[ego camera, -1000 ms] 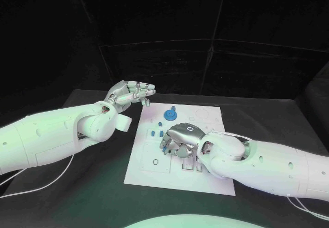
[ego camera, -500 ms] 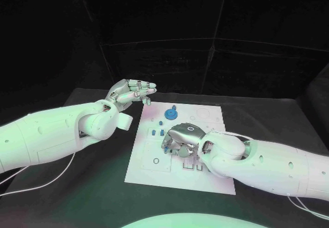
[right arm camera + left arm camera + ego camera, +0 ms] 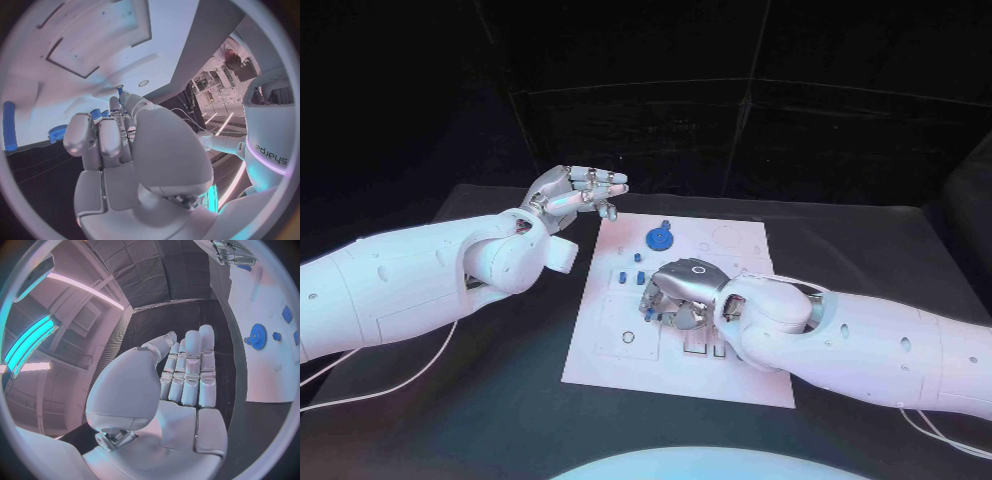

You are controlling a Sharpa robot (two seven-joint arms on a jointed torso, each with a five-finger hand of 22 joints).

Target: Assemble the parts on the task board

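The white task board (image 3: 625,360) lies mid-table. A blue gear (image 3: 659,239) stands near its far edge, with small blue parts (image 3: 638,262) just in front of it. My right hand (image 3: 681,292) hovers above the board's middle, fingers curled down. In the right wrist view a small blue part (image 3: 97,114) shows pinched between the thumb and fingertips (image 3: 109,107), and a blue peg (image 3: 119,92) stands just beyond them. My left hand (image 3: 576,194) hangs raised off the board's far left corner. Its fingers (image 3: 190,367) are stretched out and hold nothing.
The black table (image 3: 473,400) surrounds the board on all sides. Recessed slots (image 3: 704,350) lie on the board near my right forearm. A long blue cylinder (image 3: 8,125) and the gear (image 3: 57,132) show in the right wrist view.
My left hand has not moved. My right hand stays curled above the board's middle, with only slight finger shifts.
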